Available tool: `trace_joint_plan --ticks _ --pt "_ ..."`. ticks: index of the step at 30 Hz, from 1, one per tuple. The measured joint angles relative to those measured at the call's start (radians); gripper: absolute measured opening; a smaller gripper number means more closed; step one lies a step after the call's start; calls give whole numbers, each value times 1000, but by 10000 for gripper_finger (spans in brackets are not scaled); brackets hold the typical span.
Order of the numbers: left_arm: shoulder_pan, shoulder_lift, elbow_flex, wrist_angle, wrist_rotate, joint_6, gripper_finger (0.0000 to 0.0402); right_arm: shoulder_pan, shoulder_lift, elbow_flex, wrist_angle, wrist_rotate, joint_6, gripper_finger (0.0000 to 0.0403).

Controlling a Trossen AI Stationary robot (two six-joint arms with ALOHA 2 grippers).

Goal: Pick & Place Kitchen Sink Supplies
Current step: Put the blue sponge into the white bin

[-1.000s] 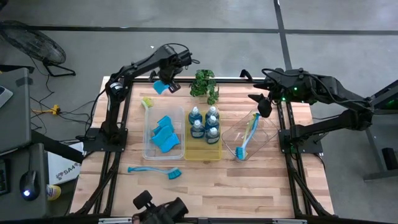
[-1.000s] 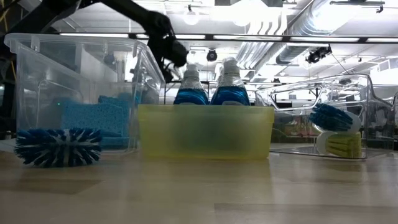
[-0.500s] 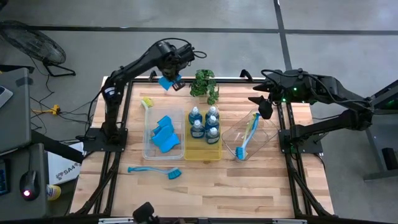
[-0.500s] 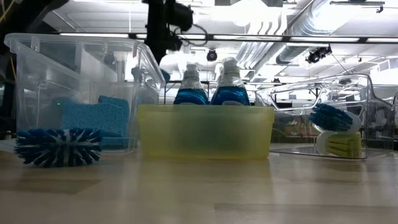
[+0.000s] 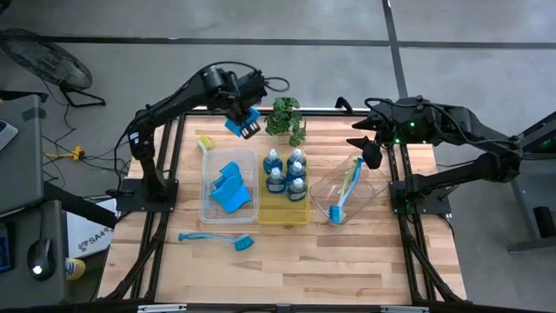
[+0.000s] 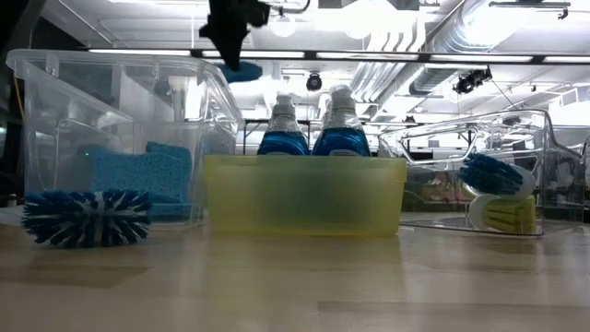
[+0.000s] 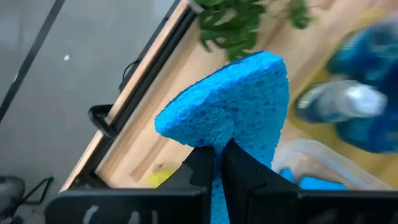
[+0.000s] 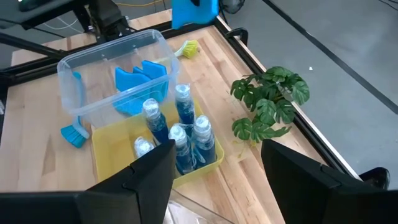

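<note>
A wavy blue sponge is pinched by one edge in the left hand, high above the bench's far side beside the potted plant — it could be dropped short of the clear tray. The right hand waits spread, empty.

Two dark, jointed arms trail looping black cables (a small green light glows on the right one), ending in blunt black fingers.
</note>
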Motion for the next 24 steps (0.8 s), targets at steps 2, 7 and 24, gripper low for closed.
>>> trace_joint_plan --ticks 2,7,24 --pt "-41 -16 0 0 -11 -16 12 0 0 0 0 -9 -5 232" --pt "-144 -36 0 0 -68 -80 12 0 -2 0 -4 -44 -17 232" --pt "-382 -54 -312 2 -50 -404 12 0 -91 0 -47 -84 -73 232"
